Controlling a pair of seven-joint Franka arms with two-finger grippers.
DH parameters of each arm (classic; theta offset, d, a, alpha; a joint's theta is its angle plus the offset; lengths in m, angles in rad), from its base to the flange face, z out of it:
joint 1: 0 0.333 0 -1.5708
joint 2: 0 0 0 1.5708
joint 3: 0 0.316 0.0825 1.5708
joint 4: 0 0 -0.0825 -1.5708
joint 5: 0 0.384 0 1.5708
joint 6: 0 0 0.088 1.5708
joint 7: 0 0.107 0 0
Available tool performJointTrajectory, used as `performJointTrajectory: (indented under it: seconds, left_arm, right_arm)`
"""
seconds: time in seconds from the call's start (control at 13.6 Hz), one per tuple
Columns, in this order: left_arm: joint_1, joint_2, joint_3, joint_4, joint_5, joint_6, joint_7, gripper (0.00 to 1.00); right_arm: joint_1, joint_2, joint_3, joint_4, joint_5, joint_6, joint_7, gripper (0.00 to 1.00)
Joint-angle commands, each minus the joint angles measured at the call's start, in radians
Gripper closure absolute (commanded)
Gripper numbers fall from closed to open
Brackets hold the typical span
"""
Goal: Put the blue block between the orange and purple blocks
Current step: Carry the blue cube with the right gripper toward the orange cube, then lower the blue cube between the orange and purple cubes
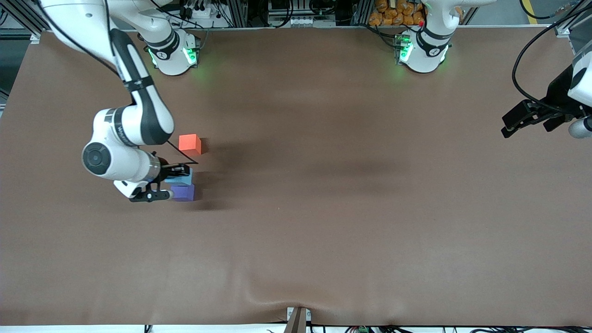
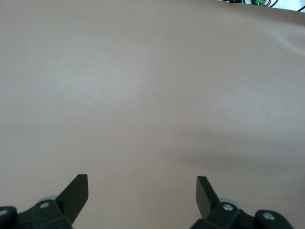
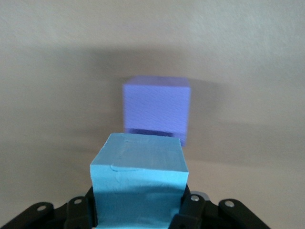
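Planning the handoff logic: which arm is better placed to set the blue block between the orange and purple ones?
Right. The right gripper is shut on the blue block, beside the purple block and orange block. The left gripper waits open at the table's other end.

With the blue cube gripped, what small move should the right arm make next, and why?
Probably carry the blue block a little toward the orange block, then lower it. The right gripper holds it beside the purple block, and a gap shows between the two. The left gripper waits open.
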Motion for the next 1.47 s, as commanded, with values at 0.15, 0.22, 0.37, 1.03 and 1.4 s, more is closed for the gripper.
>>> performJointTrajectory:
  seconds: [0.15, 0.22, 0.37, 1.03, 1.4]
  left_arm:
    - [0.011, -0.026, -0.009, -0.014, -0.009, 0.006, 0.027, 0.00]
    - [0.013, -0.027, -0.009, -0.012, -0.009, 0.006, 0.027, 0.00]
    - [0.013, -0.027, -0.007, -0.012, -0.009, 0.006, 0.041, 0.00]
    - [0.014, -0.027, 0.000, -0.012, -0.009, 0.002, 0.098, 0.00]
    - [0.027, -0.014, 0.002, 0.011, -0.009, 0.011, 0.111, 0.00]
  right_arm:
    - [0.025, -0.027, 0.024, -0.141, 0.000, 0.164, -0.021, 0.79]
    - [0.034, -0.027, 0.022, -0.159, 0.000, 0.181, -0.016, 0.79]
    - [0.036, -0.030, 0.022, -0.165, 0.000, 0.178, -0.013, 0.78]
    - [0.028, -0.089, 0.021, -0.165, 0.000, 0.114, -0.010, 0.78]
    - [0.021, -0.081, 0.021, -0.169, 0.000, 0.111, -0.013, 0.78]
